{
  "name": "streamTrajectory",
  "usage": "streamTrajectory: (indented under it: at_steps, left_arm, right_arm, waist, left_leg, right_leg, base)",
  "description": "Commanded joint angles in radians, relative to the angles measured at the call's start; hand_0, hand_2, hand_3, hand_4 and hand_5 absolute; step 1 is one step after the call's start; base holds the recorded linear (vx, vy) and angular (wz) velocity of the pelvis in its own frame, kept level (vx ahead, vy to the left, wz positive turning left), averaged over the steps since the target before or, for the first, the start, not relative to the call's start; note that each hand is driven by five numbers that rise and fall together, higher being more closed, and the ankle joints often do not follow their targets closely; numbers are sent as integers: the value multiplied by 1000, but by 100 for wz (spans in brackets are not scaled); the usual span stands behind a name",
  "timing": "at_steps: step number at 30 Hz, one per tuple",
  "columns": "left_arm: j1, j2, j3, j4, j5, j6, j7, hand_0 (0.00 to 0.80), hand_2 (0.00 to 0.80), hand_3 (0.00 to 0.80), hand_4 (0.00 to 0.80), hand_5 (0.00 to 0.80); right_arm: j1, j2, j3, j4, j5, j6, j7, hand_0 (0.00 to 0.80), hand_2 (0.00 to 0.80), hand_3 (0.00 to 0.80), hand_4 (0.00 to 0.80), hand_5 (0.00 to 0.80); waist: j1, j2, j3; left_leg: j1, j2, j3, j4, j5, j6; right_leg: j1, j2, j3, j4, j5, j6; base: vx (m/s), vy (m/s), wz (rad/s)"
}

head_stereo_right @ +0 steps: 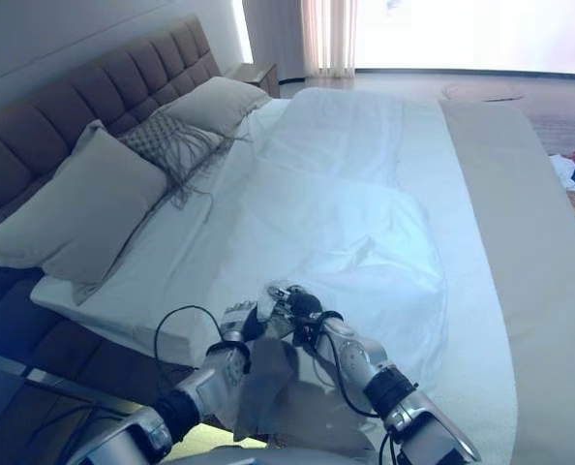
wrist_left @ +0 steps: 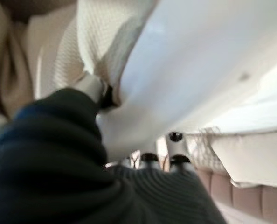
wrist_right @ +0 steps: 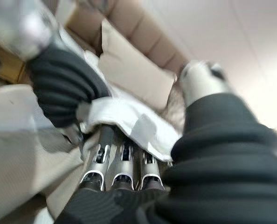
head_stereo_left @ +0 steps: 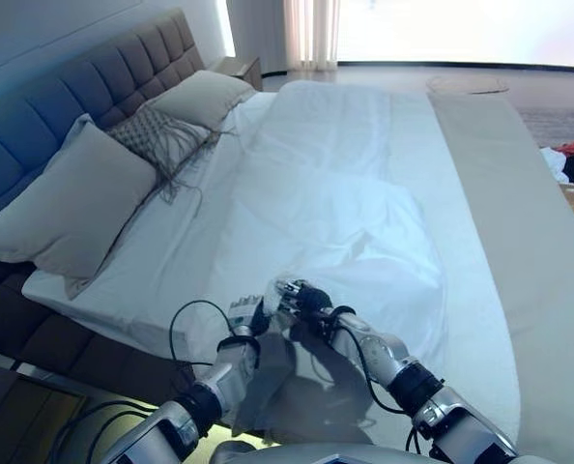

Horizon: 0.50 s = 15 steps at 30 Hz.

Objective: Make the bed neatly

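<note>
You have both hands together at the near edge of the bed (head_stereo_left: 480, 290), at the corner of the white duvet (head_stereo_left: 345, 222). Your left hand (head_stereo_left: 244, 317) comes in from the lower left and your right hand (head_stereo_left: 301, 298) from the lower right; the two sit just beside each other, touching the same bunched piece of white cloth.

In the right wrist view your right hand's fingers (wrist_right: 122, 163) curl up into a white fold of the duvet, but that hand is opening to let go of the cloth. In the left wrist view the thumb (wrist_left: 89, 88) of your left hand presses against a pinched fold of white fabric, with the other fingertips under the sheet edge; that hand is gripping the duvet.

The duvet lies spread over the middle of the mattress, rumpled, with a raised ridge running from the hands toward the far end. A beige bed runner (head_stereo_left: 519, 193) lies along the right side of the bed.

By the tufted headboard (head_stereo_left: 84, 87) on the left, note three cushions: a large beige pillow (head_stereo_left: 70, 208) nearest, a fringed patterned cushion (head_stereo_left: 157, 135) beside it, and another beige pillow (head_stereo_left: 205, 97) farther along. Some clothes (head_stereo_left: 572, 164) lie on the floor at the right edge.
</note>
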Motion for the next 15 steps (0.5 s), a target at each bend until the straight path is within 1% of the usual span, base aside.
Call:
streamTrajectory:
  at_steps: [1,2,4,5,6,8,9,12,15]
  left_arm:
    - [-91,65,79,80,91,-24,94,800,800,800,800,800]
    - [-76,79,112,51,106,-22,78,800,800,800,800,800]
    - [-56,141,171,-99,126,25,-17,800,800,800,800,800]
    - [-44,177,205,-175,131,46,-68,800,800,800,800,800]
    - [-23,231,251,-283,137,73,-144,800,800,800,800,800]
    - [23,305,323,-405,139,88,-221,800,800,800,800,800]
    - [35,322,340,-427,136,92,-231,800,800,800,800,800]
    - [91,370,419,-488,121,87,-255,800,800,800,800,800]
    - [133,403,487,-529,99,66,-261,800,800,800,800,800]
  right_arm:
    - [-21,39,-11,-115,42,26,97,0,0,0,0,0]
    - [-3,22,-14,-144,36,48,104,0,0,0,0,0]
    - [42,-12,-42,-203,5,90,122,0,0,0,0,0]
    - [65,-32,-59,-230,-1,109,130,0,0,0,0,0]
    - [98,-63,-90,-278,2,134,139,0,0,0,0,0]
    - [150,-103,-139,-344,11,169,157,0,0,0,0,0]
    - [164,-112,-151,-357,13,174,162,0,0,0,0,0]
    - [218,-141,-196,-403,17,196,172,0,0,0,0,0]
    - [271,-158,-234,-416,11,184,148,0,0,0,0,0]
  waist:
    - [-10,-34,-16]
    - [-14,-28,-19]
    - [-11,-16,-22]
    - [-6,-11,-24]
    - [0,-7,-23]
    - [10,-1,-19]
    - [13,0,-17]
    - [21,2,-13]
    - [26,2,-11]
  left_leg:
    - [6,2,-8,-68,20,-48]
    - [7,-1,-15,-71,22,-50]
    - [1,-14,-25,-72,15,-48]
    - [-5,-19,-29,-72,12,-46]
    - [-14,-25,-36,-70,10,-41]
    - [-26,-28,-45,-69,9,-37]
    - [-29,-29,-47,-69,10,-36]
    - [-40,-28,-53,-67,13,-35]
    - [-48,-25,-58,-65,18,-35]
  right_leg:
    - [74,-42,-23,-463,494,113]
    - [76,-41,-25,-463,490,115]
    - [70,-44,-25,-462,485,118]
    - [65,-45,-25,-462,485,118]
    - [58,-45,-22,-462,486,118]
    - [52,-40,-18,-462,485,115]
    - [52,-39,-18,-462,484,114]
    - [52,-33,-18,-462,476,110]
    - [55,-30,-22,-456,467,105]
  base:
    - [-29,64,1]
    - [-47,106,-1]
    - [-83,118,-2]
    - [-114,74,1]
    - [-122,49,-1]
    - [-102,16,-3]
    - [-75,3,-3]
    - [-65,5,0]
    - [-48,10,1]
